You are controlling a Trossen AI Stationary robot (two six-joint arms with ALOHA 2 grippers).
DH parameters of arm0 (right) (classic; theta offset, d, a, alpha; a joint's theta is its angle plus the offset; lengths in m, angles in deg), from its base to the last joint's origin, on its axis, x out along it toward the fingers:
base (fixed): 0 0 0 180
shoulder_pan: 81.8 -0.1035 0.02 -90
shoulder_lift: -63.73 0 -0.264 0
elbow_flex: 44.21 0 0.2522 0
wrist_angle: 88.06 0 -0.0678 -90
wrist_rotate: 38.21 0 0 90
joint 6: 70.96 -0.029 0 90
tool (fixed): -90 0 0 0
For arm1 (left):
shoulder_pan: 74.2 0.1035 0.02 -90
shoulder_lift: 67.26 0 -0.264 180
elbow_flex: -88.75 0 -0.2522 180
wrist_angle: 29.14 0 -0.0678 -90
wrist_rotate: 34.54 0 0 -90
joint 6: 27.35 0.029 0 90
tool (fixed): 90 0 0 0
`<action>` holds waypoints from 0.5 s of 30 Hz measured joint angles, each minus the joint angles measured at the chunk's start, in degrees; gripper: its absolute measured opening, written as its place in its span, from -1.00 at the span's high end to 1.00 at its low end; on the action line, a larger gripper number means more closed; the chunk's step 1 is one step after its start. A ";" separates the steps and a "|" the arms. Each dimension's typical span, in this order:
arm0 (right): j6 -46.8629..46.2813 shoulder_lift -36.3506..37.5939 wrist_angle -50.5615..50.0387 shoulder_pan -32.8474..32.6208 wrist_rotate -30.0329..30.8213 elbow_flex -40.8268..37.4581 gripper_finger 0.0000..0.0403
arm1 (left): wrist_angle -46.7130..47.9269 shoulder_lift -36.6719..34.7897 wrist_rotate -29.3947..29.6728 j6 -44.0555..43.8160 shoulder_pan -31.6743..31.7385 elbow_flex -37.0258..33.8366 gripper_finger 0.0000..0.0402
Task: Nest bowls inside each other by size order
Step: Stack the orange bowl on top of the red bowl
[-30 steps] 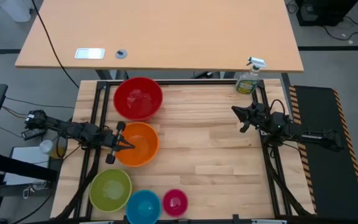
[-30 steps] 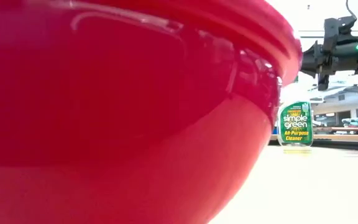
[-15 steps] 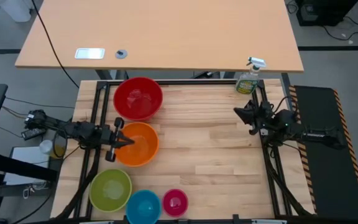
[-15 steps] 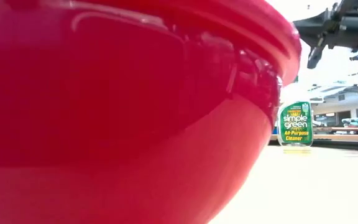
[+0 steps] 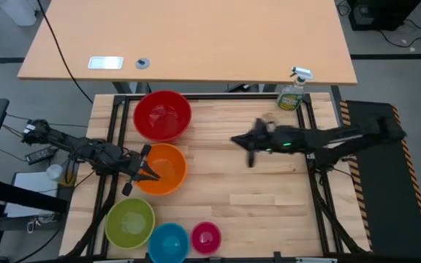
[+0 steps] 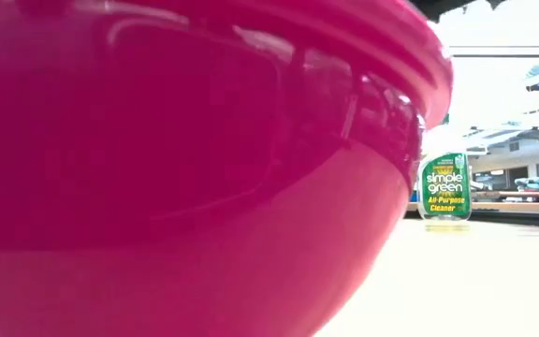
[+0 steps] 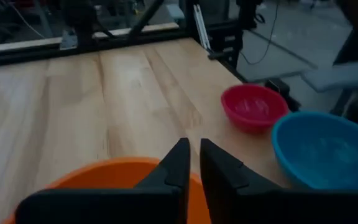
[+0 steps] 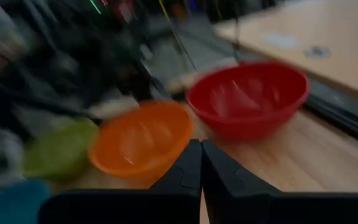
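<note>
— Looking down from above, which of your claws sits nearer the orange bowl (image 5: 162, 169)?

— My left gripper (image 5: 143, 172), plainly. It hangs right at that bowl's near rim, on the side toward my left arm's base, fingers drawn almost together with only a sliver between them, and I cannot tell whether the rim is caught in that sliver or just under it. From my left wrist the orange rim fills the space just beneath the tips.

— And the right one?

— My right gripper (image 5: 244, 142) reaches out over bare wood, well apart from every bowl, fingers closed on nothing. The red bowl (image 5: 162, 115) lies ahead of it, toward the left side of the table.

— So where does orange have to go?

— Toward the table's far edge: red stands just beyond orange, rims nearly touching. A short lift and carry, I judge. Yellow-green (image 5: 130, 222), blue (image 5: 169, 242) and pink (image 5: 205, 237) wait in a row at the near edge
</note>
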 joint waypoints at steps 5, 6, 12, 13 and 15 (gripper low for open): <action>-1.63 -18.90 -17.75 -0.98 3.72 20.69 0.84 | 3.46 0.90 1.52 5.41 -1.13 4.96 0.60; -2.32 -22.08 -20.43 -0.98 3.35 24.45 0.78 | 5.69 0.86 1.55 5.60 -1.13 6.52 0.58; -5.58 -38.27 -32.89 -0.98 0.55 43.61 0.29 | 19.65 0.66 1.70 0.06 -1.65 12.35 0.55; -6.53 -40.40 -34.75 -0.98 0.55 46.32 0.21 | 20.03 0.66 1.72 -0.11 -1.89 12.03 0.55; -8.29 -44.40 -37.83 -0.87 0.33 51.29 0.05 | 20.12 0.90 1.70 -0.11 -2.26 11.30 0.55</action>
